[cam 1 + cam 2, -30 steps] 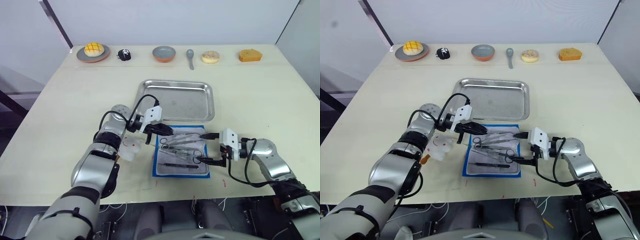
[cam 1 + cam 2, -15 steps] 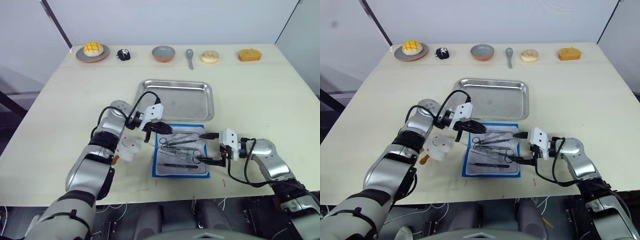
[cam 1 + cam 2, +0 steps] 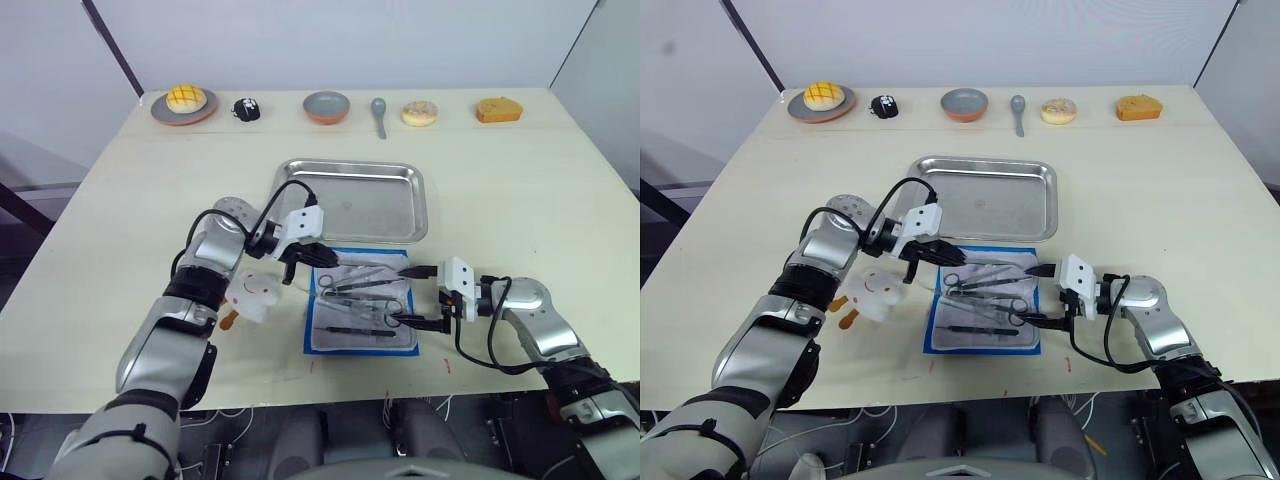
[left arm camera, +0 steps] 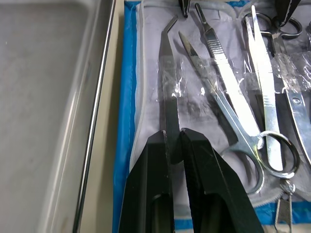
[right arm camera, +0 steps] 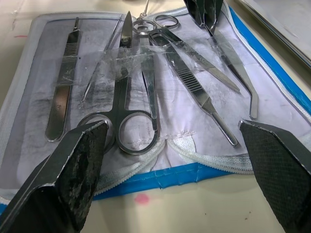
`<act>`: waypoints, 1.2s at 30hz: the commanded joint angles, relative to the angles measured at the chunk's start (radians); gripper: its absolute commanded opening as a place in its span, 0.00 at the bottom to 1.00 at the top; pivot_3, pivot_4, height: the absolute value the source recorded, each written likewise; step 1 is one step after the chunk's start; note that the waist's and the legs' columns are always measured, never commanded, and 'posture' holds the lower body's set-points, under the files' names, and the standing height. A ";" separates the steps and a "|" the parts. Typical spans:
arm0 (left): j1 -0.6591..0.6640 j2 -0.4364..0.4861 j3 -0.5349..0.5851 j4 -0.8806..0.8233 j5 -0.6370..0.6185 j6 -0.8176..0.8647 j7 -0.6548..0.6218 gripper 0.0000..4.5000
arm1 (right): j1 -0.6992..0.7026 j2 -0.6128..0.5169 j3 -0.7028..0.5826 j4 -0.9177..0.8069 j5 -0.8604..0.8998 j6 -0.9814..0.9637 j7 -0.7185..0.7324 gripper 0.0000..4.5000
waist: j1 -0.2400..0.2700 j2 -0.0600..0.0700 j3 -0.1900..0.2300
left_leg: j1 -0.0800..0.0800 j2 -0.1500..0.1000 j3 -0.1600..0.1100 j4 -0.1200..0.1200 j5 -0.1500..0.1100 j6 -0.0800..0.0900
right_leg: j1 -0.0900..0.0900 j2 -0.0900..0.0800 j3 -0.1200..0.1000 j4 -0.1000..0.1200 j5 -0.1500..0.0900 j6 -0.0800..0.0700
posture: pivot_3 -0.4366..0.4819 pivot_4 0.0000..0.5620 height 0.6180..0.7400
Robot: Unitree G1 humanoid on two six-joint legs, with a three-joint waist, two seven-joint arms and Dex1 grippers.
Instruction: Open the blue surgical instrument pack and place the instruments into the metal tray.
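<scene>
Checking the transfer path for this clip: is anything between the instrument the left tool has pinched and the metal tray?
Nothing visible blocks it. The left tool is shut on a bent-tipped instrument lying on the open pack. Beyond the pack's blue edge there is a strip of bare table, then the metal tray with its low rim to clear.

A lab-like test room: a cream table against plain white partition walls.

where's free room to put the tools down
The metal tray is bare across its whole floor, bordered only by its rim. It is crowded on the blue pack, where the instruments lie overlapping, hemmed by the left gripper, the right gripper and a white lump.
</scene>
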 commanded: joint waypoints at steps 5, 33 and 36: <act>0.003 0.071 0.027 -0.116 -0.031 0.059 0.001 0.02 | 0.046 -0.004 0.066 0.088 -0.097 0.037 -0.016 1.00 | 0.000 0.000 0.000 | 0.000 0.000 0.000 0.000 0.000 0.000 | 0.000 0.000 0.000 0.000 0.000 0.000 | 0.48 0.27 0.94; 0.092 0.325 0.111 -0.342 -0.176 0.204 -0.072 0.02 | 0.044 0.010 0.067 0.104 -0.100 0.025 -0.015 1.00 | 0.002 0.000 0.001 | 0.001 0.001 0.000 -0.001 0.000 0.000 | 0.000 0.000 0.000 0.000 0.000 -0.001 | 0.48 0.27 0.94; 0.098 0.343 0.144 -0.389 -0.223 0.270 -0.067 0.02 | 0.044 0.011 0.066 0.106 -0.100 0.023 -0.016 1.00 | 0.002 0.000 0.001 | 0.001 0.001 0.000 -0.002 0.000 0.000 | 0.000 0.000 0.000 0.000 -0.001 -0.001 | 0.48 0.27 0.94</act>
